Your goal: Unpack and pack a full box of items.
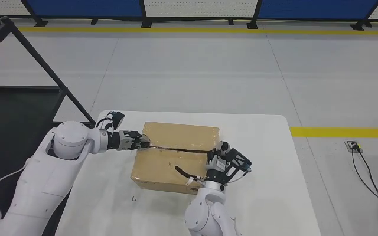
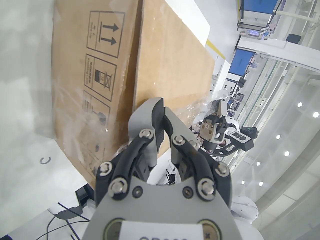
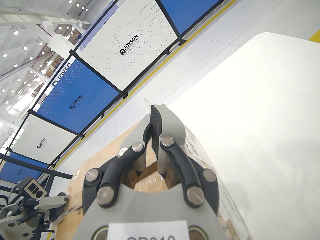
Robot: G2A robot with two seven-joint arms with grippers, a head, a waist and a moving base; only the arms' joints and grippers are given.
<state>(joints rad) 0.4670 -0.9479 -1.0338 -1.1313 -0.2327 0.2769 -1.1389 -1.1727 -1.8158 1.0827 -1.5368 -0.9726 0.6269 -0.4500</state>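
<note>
A brown cardboard box [image 1: 177, 156] lies on the white table [image 1: 266, 177], its top flaps closed along a middle seam and clear tape wrinkled over it. My left gripper [image 1: 143, 142] is shut at the seam's left end, its tips [image 2: 163, 108] pressed against the box [image 2: 170, 51] at the top edge. My right gripper [image 1: 220, 147] is at the seam's right end, above the box [image 3: 105, 154]. Its fingers [image 3: 153, 111] are shut, with a thin pale sliver sticking out past the tips. The left gripper [image 3: 65, 199] touches the far flap edge in the right wrist view.
A small metal ring [image 1: 135, 198] lies on the table in front of the box's left corner. A dark curved strip [image 1: 182, 173] sticks out from my right wrist over the near flap. A black frame [image 1: 35, 59] stands off the table's left side. The table's right part is bare.
</note>
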